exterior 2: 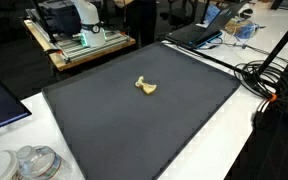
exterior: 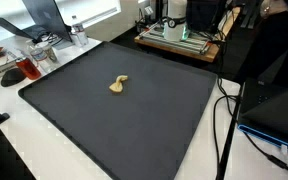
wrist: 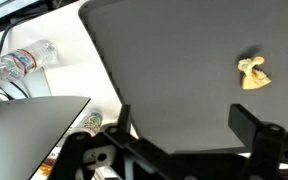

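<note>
Only the wrist view shows the black two-finger gripper (wrist: 184, 120), cut off at the bottom edge, its jaws spread wide with nothing between them. Well ahead of it, a small tan crumpled scrap (wrist: 252, 73) lies near the middle of the dark grey rectangular mat (wrist: 164, 60). The scrap is too small to identify. In an exterior view, its (exterior: 118, 85) long axis slants from lower left to upper right, with the narrow end uppermost.

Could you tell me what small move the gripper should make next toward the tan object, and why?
Probably shift the open gripper sideways and forward until the small tan object sits centred between the jaws, before any descent. In the wrist view it lies on the dark mat off-centre, ahead of one finger rather than the gap.
</note>
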{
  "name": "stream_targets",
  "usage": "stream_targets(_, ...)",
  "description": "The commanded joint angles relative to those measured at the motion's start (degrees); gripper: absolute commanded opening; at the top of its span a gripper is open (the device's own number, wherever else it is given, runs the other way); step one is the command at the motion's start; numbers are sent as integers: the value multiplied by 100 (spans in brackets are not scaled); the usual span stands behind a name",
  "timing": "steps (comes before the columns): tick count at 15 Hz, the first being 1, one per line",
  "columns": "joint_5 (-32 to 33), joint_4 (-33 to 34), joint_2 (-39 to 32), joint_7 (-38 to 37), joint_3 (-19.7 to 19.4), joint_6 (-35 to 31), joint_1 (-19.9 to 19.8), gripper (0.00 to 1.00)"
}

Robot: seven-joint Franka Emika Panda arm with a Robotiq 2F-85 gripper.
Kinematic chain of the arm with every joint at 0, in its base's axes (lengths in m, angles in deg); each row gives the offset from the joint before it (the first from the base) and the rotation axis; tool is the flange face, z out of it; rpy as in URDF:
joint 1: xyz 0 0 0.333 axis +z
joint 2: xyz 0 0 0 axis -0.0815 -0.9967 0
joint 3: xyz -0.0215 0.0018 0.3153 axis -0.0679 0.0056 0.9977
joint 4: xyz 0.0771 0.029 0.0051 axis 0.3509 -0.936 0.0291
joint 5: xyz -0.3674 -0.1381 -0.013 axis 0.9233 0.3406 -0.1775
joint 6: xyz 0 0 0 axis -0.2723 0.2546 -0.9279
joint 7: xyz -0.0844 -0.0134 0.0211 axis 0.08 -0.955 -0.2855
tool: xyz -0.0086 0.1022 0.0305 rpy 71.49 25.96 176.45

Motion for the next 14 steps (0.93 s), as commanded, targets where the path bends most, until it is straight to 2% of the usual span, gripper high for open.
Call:
stream_targets(1, 34, 17, 1, -26, -49, 27, 58, 100)
stream_targets(6, 83, 77, -63, -40, 43, -3, 103, 100)
stream_targets(14, 265, 1064, -685, -327, 1214, 330, 888, 100)
